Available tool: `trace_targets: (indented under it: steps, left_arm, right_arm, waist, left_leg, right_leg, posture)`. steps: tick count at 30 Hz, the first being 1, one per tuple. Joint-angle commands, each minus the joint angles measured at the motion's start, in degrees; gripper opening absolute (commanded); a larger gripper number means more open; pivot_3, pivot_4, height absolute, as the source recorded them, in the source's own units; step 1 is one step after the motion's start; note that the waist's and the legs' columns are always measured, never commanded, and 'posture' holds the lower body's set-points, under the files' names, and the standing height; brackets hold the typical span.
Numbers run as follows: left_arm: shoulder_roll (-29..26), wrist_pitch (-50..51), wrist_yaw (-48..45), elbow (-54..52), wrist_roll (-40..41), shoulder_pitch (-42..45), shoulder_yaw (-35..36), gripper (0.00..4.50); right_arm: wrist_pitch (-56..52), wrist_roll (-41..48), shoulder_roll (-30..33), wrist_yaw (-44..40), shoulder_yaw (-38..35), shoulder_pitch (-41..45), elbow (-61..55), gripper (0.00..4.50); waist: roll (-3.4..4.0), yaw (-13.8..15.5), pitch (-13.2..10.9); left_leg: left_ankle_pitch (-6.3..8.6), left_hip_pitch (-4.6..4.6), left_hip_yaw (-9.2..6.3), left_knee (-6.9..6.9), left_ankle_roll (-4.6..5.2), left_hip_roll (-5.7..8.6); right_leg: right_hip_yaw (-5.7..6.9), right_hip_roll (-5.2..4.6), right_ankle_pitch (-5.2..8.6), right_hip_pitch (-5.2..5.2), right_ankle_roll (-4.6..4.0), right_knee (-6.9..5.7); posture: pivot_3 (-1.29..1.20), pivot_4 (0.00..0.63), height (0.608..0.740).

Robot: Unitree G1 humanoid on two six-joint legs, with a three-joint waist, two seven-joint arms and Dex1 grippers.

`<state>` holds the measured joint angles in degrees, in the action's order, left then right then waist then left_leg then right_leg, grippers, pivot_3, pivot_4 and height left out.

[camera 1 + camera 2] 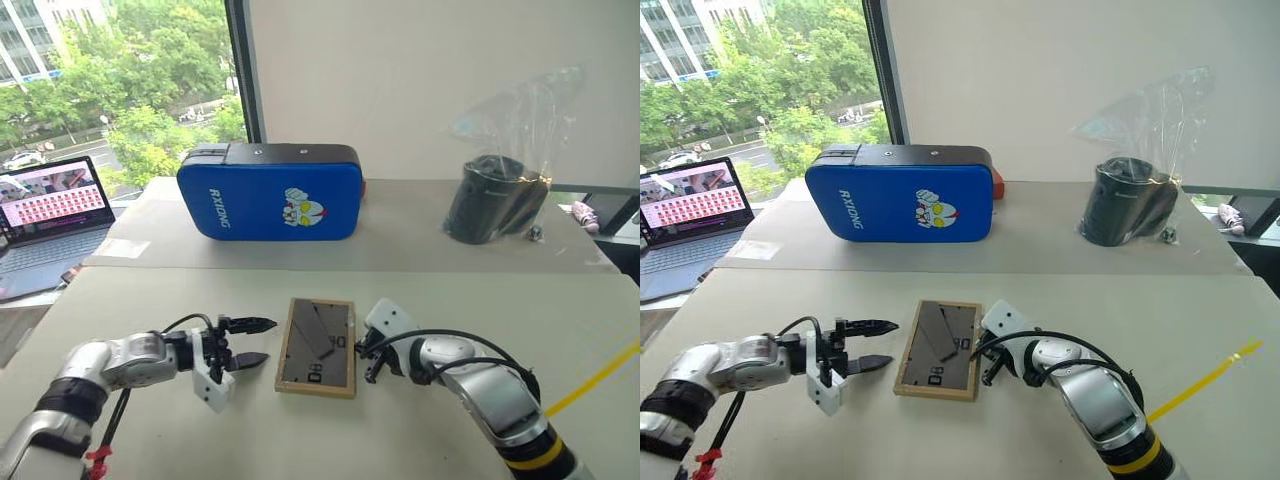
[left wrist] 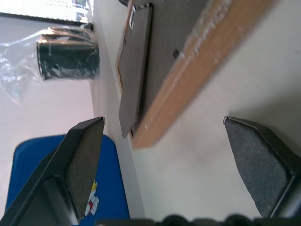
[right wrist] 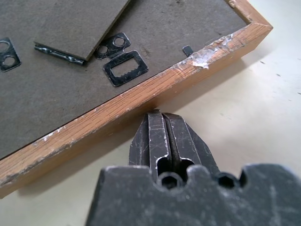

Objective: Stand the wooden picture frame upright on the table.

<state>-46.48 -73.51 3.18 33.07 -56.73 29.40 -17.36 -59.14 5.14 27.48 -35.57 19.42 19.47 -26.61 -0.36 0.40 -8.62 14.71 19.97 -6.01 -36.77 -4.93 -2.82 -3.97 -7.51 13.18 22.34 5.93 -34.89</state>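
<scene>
Now, as seen:
Frame: the wooden picture frame (image 1: 317, 346) lies flat, back up, on the table (image 1: 420, 290), between both grippers.
Left gripper (image 1: 252, 342): fingers spread apart, empty, just left of it.
Right gripper (image 3: 157, 125): fingers pressed together, at its right edge.

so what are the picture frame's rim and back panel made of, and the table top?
Picture frame rim: looks like light wood with visible grain, scuffed pale at the corner nearest the right claw. Back panel: matte grey-brown, probably fibreboard, with small dark metal clips and a sawtooth hanger. Table: plain beige matte sheet, likely laminate; hard to confirm.
</scene>
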Motion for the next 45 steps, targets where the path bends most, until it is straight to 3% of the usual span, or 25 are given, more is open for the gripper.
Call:
trace_targets:
  steps: [1,8,11,13,22,28,35,40,45]
  left_arm:
    - [3.32,-2.26,1.33,2.53,-4.96,-0.35,-7.95,4.42]
    - [2.45,-4.35,3.44,3.39,-3.77,-0.03,-9.52,4.42]
    - [2.74,-3.85,3.5,2.67,-3.57,-0.88,-10.18,3.68]
    - [3.2,-3.73,3.13,2.27,-3.07,-1.2,-10.63,2.92]
    - [2.82,-2.81,2.31,2.33,-1.69,-1.73,-11.42,2.92]
    - [3.48,-1.89,1.99,2.86,-1.03,-1.14,-12.14,1.26]
    - [3.89,-1.05,1.35,2.37,0.76,-1.5,-11.99,1.24]
    - [3.64,-0.22,1.32,2.32,0.49,-1.81,-12.02,1.24]
    - [3.47,0.11,1.97,2.27,0.0,-2.1,-12.03,1.24]
  right_arm:
    - [-0.87,1.26,-1.02,0.61,1.06,0.4,-0.6,0.0]
    - [-1.03,1.79,-1.25,1.82,-0.34,0.59,-0.04,0.0]
    - [-1.07,2.12,-1.5,2.02,-0.57,0.96,0.11,0.0]
    - [-1.22,2.2,-1.7,2.15,-0.47,1.3,0.23,0.0]
    - [-1.68,2.82,-1.16,2.8,-0.74,1.27,0.15,0.0]
    - [-1.96,3.49,-1.53,3.47,-0.42,1.88,-0.1,0.0]
    - [-2.07,4.12,-0.31,3.49,-2.58,2.09,-0.2,0.0]
    - [2.77,4.03,9.8,-1.53,-8.03,4.5,4.32,0.0]
    - [5.36,10.92,10.04,-9.62,-10.86,13.46,9.87,1.44]
  waist:
    - [0.04,0.04,0.06]
    - [0.02,-0.16,0.13]
    - [0.02,-0.44,0.13]
    - [0.02,-0.63,0.13]
    - [0.01,-0.91,0.12]
    - [-0.01,-0.97,0.11]
    - [-0.04,-0.83,0.1]
    - [-0.06,-0.23,0.07]
    - [0.01,-0.84,0.0]
  left_leg:
    - [0.0,-0.01,0.0,0.0,0.0,0.0]
    - [0.0,-0.01,0.0,0.0,0.0,0.0]
    - [0.0,0.0,0.0,0.0,0.0,0.0]
    - [0.0,0.01,0.0,0.01,0.0,0.0]
    - [0.01,0.06,-0.01,0.02,-0.01,0.0]
    - [0.01,0.11,0.0,0.03,-0.01,0.0]
    - [0.01,0.11,-0.01,0.03,-0.02,0.0]
    - [0.0,0.21,-0.02,0.03,-0.02,0.02]
    - [0.0,0.17,-0.02,0.12,-0.02,0.02]
  right_leg:
    - [0.0,0.0,0.0,0.0,0.01,0.0]
    - [0.0,0.0,0.01,0.02,0.02,0.0]
    - [0.0,0.0,0.03,0.04,0.04,0.0]
    - [-0.01,0.0,0.04,0.05,0.05,0.0]
    - [0.0,0.0,0.06,0.08,0.07,0.02]
    - [-0.01,0.0,0.07,0.12,0.07,0.02]
    - [-0.01,0.0,0.07,0.12,0.08,0.0]
    - [-0.01,0.0,0.07,0.12,0.08,0.11]
    - [-0.02,0.0,0.08,0.16,0.06,0.11]
  posture:
    - [0.0,0.15,0.74]
    - [0.0,0.15,0.74]
    - [0.0,0.15,0.74]
    - [0.0,0.15,0.74]
    - [0.0,0.15,0.74]
    - [0.0,0.15,0.74]
    - [0.0,0.15,0.74]
    - [0.0,0.15,0.74]
    - [0.0,0.15,0.74]
